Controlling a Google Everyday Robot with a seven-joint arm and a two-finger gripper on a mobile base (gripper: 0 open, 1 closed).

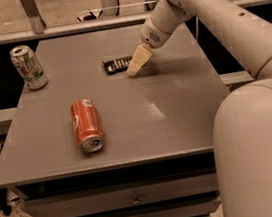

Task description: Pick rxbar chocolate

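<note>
The rxbar chocolate [116, 65] is a flat black bar with pale lettering, lying on the grey table [175, 100] near its far middle. My gripper [136, 63] hangs from the white arm that reaches in from the right. Its cream tips are low over the table at the bar's right end and cover that end. I cannot tell whether it touches the bar.
An orange can [87, 125] lies on its side at the front left of the table. A green-white can [28, 67] stands upright at the far left corner. The robot's white body [261, 153] fills the lower right. Drawers sit under the table's front edge.
</note>
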